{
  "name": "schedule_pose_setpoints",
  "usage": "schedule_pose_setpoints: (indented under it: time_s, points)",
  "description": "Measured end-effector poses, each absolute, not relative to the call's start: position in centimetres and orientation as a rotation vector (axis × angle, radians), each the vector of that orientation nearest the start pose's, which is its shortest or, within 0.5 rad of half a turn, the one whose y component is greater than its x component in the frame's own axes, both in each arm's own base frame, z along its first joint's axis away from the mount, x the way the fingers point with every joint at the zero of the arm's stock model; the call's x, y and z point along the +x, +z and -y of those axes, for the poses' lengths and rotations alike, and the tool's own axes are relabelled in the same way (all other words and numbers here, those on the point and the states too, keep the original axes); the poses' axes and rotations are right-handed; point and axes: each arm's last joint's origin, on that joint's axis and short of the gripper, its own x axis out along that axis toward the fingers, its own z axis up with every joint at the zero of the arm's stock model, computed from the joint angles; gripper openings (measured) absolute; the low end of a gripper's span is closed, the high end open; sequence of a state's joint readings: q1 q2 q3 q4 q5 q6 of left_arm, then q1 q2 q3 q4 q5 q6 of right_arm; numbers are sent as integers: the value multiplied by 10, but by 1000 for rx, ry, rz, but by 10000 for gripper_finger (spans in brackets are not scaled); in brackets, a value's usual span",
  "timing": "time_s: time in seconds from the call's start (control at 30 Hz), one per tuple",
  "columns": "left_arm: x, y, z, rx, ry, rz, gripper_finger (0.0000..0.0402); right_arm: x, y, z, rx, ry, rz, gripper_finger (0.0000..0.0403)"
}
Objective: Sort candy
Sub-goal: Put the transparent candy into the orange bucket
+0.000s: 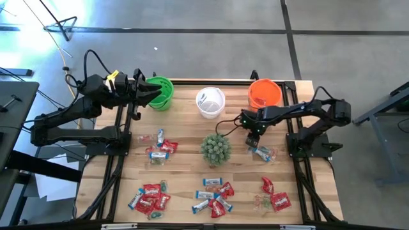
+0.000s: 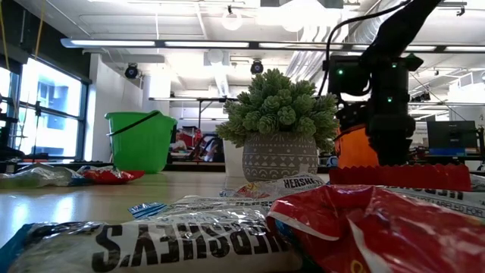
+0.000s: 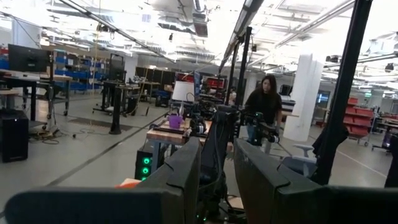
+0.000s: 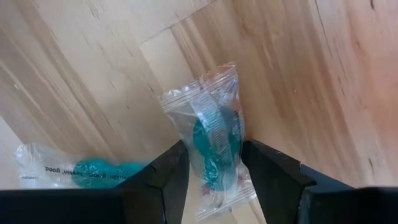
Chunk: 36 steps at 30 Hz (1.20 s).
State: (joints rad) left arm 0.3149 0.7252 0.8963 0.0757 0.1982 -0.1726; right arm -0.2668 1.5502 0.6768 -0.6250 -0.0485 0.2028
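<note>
My right gripper (image 1: 253,136) hangs over the table's right half, just right of the spiky plant (image 1: 216,148). It points down and is part open around a candy (image 4: 214,140) in a clear wrapper with a teal sweet inside. A second such candy (image 4: 81,171) lies flat on the wood beside it. Red and blue-and-white candies lie in heaps at the left (image 1: 160,148) and along the near edge (image 1: 150,198), (image 1: 214,195), (image 1: 273,198). My left gripper (image 1: 152,93) is open and empty, pointing level over the green cup (image 1: 163,93). My right gripper straddles the clear-wrapped candy with its two fingers (image 4: 171,177), across its width at the teal sweet (image 4: 214,155), coming from above and pointing down. The wrapper's crimped end (image 4: 208,84) sticks out past the fingertips. Whether the candy is clear of the wood I cannot tell.
Three cups stand along the far edge: green, white (image 1: 210,102) and orange (image 1: 264,94). The potted plant sits mid-table. In the low view, candies (image 2: 189,243) fill the foreground. A person stands in the room beyond the table (image 3: 264,106).
</note>
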Motion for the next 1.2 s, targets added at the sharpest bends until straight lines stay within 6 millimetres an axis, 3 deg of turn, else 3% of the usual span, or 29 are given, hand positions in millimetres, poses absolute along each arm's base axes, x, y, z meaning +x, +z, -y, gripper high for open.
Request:
schedule_pose_setpoints:
  time_s: [0.2,0.53,0.77,1.0,1.2]
  points:
    - [141,403,-40,-109,95,248,82,219,130,59,407,-360,-1442,142]
    - [141,403,-40,-109,95,247,82,219,135,58,582,-449,-1421,10]
    - [141,403,-40,-109,95,247,82,218,141,56,703,-477,-1482,10]
    - [141,403,-40,-109,95,247,82,227,173,59,683,-492,-1547,7]
    - [141,403,-40,-109,95,247,82,241,222,63,630,-462,-1559,3]
